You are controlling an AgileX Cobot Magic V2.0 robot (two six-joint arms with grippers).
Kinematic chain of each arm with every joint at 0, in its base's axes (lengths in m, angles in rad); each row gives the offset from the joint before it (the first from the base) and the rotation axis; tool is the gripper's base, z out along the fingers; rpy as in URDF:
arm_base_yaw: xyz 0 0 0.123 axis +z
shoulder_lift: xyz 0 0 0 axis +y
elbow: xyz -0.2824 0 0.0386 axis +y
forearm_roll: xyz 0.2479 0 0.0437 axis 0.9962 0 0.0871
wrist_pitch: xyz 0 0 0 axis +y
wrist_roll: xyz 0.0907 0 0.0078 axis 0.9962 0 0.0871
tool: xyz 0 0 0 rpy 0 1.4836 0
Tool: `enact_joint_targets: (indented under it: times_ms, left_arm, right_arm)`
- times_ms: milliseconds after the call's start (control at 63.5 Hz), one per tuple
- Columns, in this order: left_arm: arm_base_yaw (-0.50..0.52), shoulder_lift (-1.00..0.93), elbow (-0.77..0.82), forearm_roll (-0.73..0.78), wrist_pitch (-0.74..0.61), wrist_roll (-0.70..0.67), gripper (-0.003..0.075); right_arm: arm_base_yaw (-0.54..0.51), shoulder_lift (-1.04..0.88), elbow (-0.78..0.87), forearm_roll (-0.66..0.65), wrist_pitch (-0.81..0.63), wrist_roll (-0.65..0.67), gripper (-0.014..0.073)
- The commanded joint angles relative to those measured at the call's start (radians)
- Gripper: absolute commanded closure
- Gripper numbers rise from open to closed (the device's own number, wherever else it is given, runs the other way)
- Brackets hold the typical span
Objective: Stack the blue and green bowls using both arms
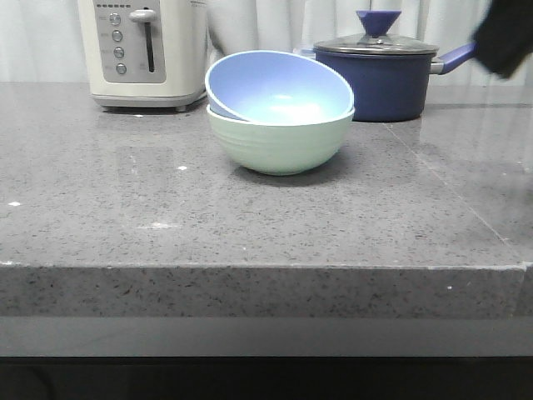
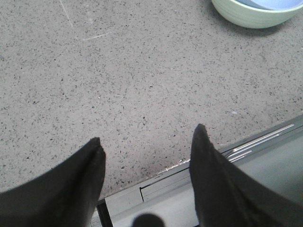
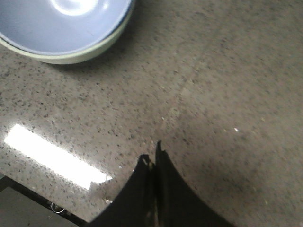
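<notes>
The blue bowl (image 1: 275, 87) sits tilted inside the green bowl (image 1: 279, 143) on the grey counter, in the middle toward the back. In the left wrist view the green bowl (image 2: 246, 14) shows far from my left gripper (image 2: 147, 139), which is open and empty over the counter's front edge. In the right wrist view the blue bowl (image 3: 61, 23) rests in the green bowl (image 3: 71, 56), away from my right gripper (image 3: 152, 156), which is shut and empty above bare counter. A black part of the right arm (image 1: 508, 37) shows at the far right of the front view.
A white toaster (image 1: 146, 52) stands at the back left. A dark navy saucepan (image 1: 385, 77) with a glass lid and handle stands behind the bowls at the right. The counter's front edge (image 1: 266, 267) runs across the front view.
</notes>
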Motion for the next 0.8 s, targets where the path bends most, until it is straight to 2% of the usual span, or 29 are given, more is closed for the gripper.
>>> enact_joint_targets:
  times_ms: [0, 173, 394, 677, 740, 788]
  left_arm:
    - [-0.002, -0.005, -0.025, 0.0, -0.067, -0.011, 0.0332]
    - [-0.002, -0.005, -0.025, 0.0, -0.067, -0.011, 0.0332]
    - [-0.002, -0.005, -0.025, 0.0, -0.067, -0.011, 0.0332]
    - [-0.002, -0.005, -0.025, 0.0, -0.069, -0.011, 0.0336]
    - [-0.002, -0.005, -0.025, 0.0, -0.069, -0.011, 0.0368]
    - [-0.002, -0.005, -0.025, 0.0, -0.069, -0.011, 0.0423]
  right_arm:
    - [-0.001, -0.106, -0.001, -0.057, 0.009, 0.095, 0.0648]
    - [-0.001, -0.299, 0.12, -0.057, -0.024, 0.169, 0.0648]
    - [-0.001, -0.517, 0.298, -0.055, -0.088, 0.176, 0.0648]
    - [-0.001, -0.607, 0.364, -0.056, -0.11, 0.176, 0.0648]
    - [-0.001, -0.607, 0.364, -0.056, -0.11, 0.176, 0.0648]
    - [-0.001, -0.607, 0.364, -0.056, -0.11, 0.176, 0.0648]
